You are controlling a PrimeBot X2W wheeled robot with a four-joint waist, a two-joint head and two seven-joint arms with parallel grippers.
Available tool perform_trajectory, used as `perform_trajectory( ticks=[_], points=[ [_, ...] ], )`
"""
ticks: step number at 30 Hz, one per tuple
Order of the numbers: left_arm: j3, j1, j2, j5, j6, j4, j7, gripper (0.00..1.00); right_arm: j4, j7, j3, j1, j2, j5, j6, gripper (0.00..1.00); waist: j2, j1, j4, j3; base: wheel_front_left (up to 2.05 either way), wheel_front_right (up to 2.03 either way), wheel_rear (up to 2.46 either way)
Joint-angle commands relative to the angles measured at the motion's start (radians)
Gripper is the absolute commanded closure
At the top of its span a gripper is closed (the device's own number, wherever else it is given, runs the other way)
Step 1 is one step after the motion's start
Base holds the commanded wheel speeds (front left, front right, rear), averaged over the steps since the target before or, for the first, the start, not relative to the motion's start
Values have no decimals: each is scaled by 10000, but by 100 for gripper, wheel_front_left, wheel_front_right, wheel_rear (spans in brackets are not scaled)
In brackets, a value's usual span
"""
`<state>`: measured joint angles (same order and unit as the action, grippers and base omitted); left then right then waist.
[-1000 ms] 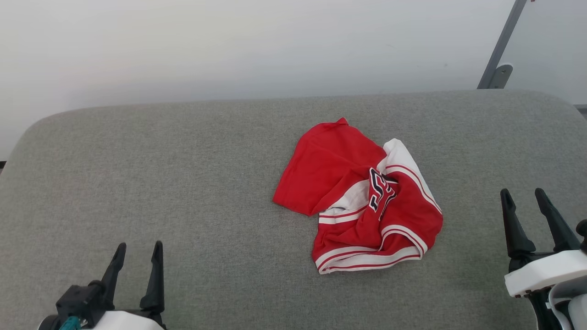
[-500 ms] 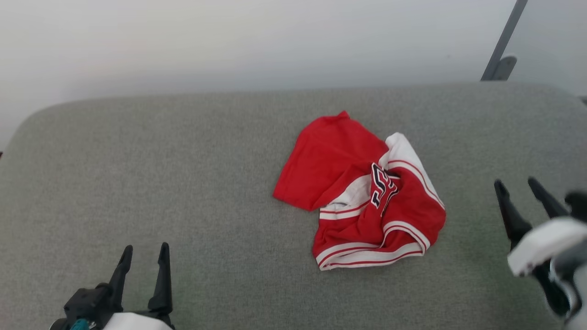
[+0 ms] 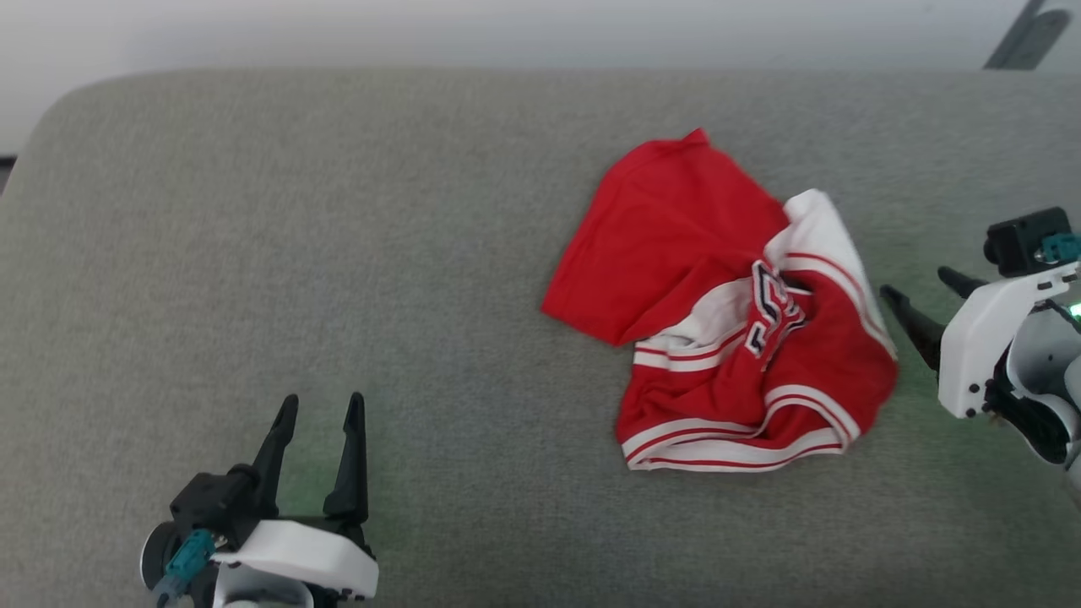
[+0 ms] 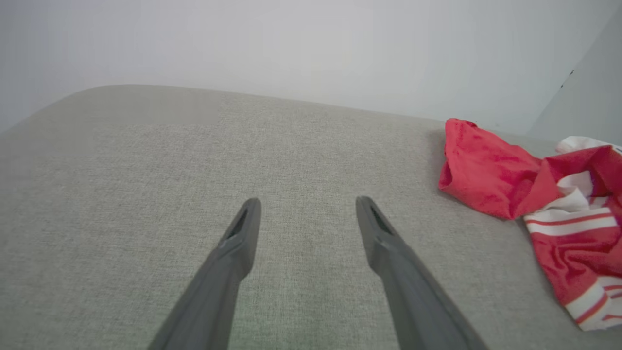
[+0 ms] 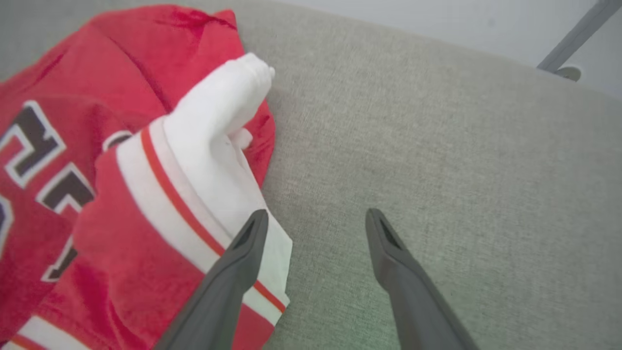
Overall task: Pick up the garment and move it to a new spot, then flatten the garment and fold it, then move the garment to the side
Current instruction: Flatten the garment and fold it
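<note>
Nearest the robot, at the lower left of the head view, the left gripper (image 3: 323, 399) hovers over the grey upholstered surface (image 3: 338, 211) with its two dark fingers spread wide and nothing between them. Its own wrist view shows only bare grey weave in the gap, and the fingertips sit well apart from the cloth. Farther out on the robot's right side, the right gripper (image 3: 916, 281) is turned inward, its fingers pointing toward the red jersey (image 3: 676, 253) and ending just beside its right edge. These jaws also stand fully apart and hold nothing. In the right wrist view one finger (image 5: 228, 282) overlaps the white, red-striped hem of the garment, though whether it touches the fabric cannot be told, while the other finger (image 5: 408, 282) lies over bare upholstery. The jersey lies crumpled in a loose heap right of the surface's centre, unfolded and bunched. Its near edge shows red-and-white striped trim (image 3: 735, 443), its middle shows creased black white-outlined lettering (image 3: 768, 317), a white panel (image 3: 823, 236) rises on the right side, and a plain red flap spreads toward the far left. Beyond it the surface's rounded far edge meets a pale wall (image 3: 422, 25), and a grey metal strut (image 3: 1026, 38) slants at the far upper right.
</note>
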<state>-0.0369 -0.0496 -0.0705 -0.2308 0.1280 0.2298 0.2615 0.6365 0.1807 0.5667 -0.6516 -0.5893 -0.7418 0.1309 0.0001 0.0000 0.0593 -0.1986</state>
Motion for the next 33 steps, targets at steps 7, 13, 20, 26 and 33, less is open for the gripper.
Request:
perform_trajectory(
  ticks=[7,13,20,26,33],
  points=[
    [-19,-399,86,-52,37,88,52,0,204,1071,1971,-511,-534,-1531,-3,0,-1,0,352,-615,0,0,0],
    [-100,-629,136,-58,31,117,52,0,-96,1371,3248,-638,-851,-2296,0,0,-1,0,350,-798,0,0,0],
    [-96,-848,157,-54,30,102,52,0,-155,1410,4103,-1124,-1079,-2815,-3,100,-1,0,250,-1008,0,0,0],
    [-47,-865,177,-51,30,101,52,0,1102,-323,3421,-1749,-1401,-3082,-23,100,-1,0,92,-908,0,0,0],
    [25,-624,181,-63,31,57,52,0,2712,-1837,2284,-1069,-1131,-3642,-5,100,-1,0,-138,-616,0,0,0]
  ],
)
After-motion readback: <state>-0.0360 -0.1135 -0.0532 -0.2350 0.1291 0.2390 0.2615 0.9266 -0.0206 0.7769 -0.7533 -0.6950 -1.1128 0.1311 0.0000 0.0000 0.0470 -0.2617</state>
